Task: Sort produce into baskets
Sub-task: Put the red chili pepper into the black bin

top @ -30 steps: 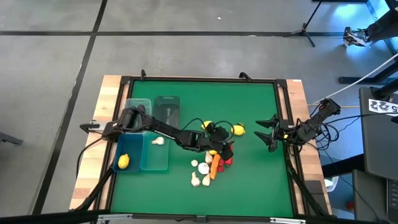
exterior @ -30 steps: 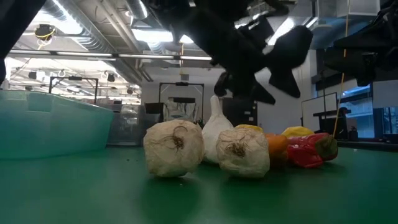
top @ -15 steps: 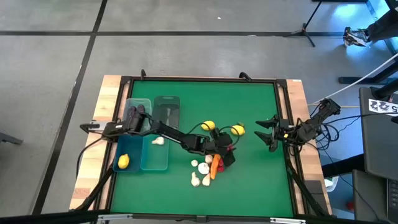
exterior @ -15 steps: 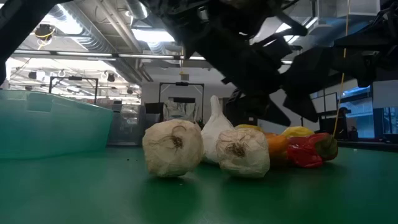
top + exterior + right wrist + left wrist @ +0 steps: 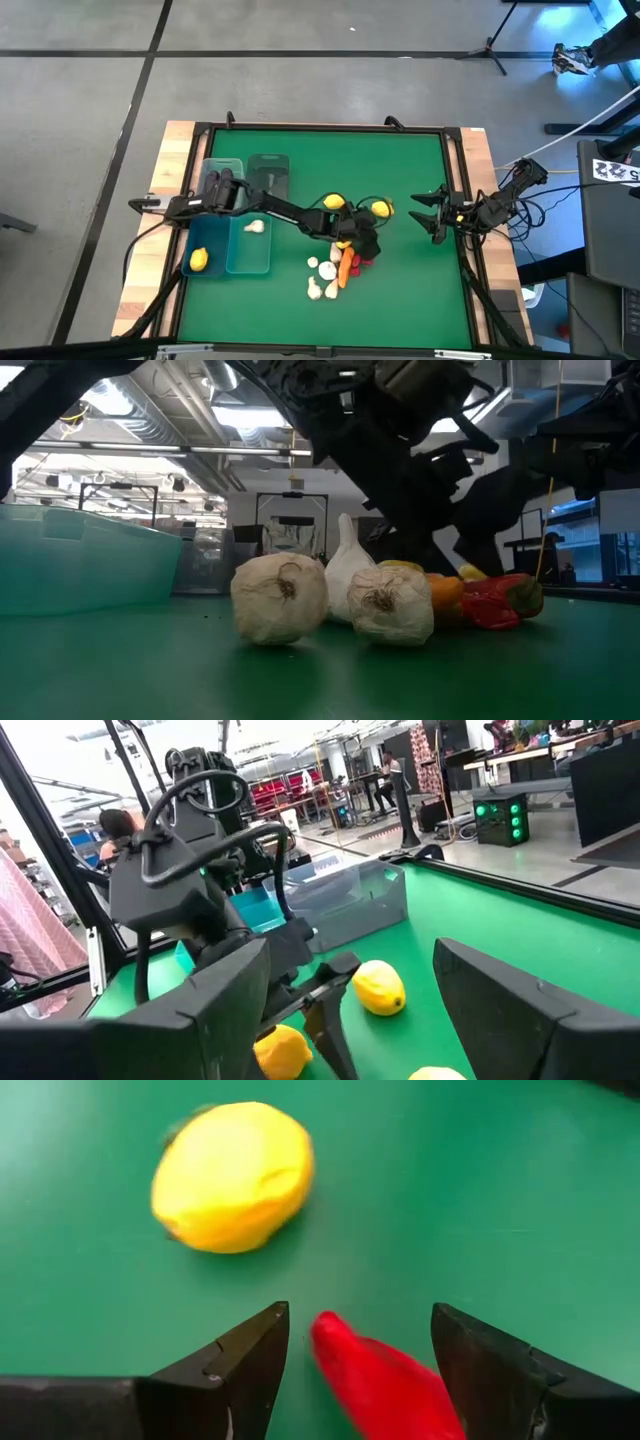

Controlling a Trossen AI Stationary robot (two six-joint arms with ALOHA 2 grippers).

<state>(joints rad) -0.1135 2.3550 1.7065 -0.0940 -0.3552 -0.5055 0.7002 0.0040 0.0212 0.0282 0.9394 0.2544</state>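
Note:
The produce lies in a pile mid-table: three lemons, garlic bulbs, an orange carrot and a red pepper. My left gripper reaches over the pile, low and open. In the left wrist view its fingers stand on either side of the red pepper, with a lemon beyond. The four baskets stand at the left; one holds a lemon, another a garlic bulb. My right gripper waits open near the right edge.
In the low view two garlic bulbs lie in front, with the carrot and red pepper behind them and a teal basket at the left. The green mat has free room toward the near and far edges.
My left gripper has gone down behind the pile toward the red pepper and a little toward the table's right and near edges, staying open. The produce has kept still.

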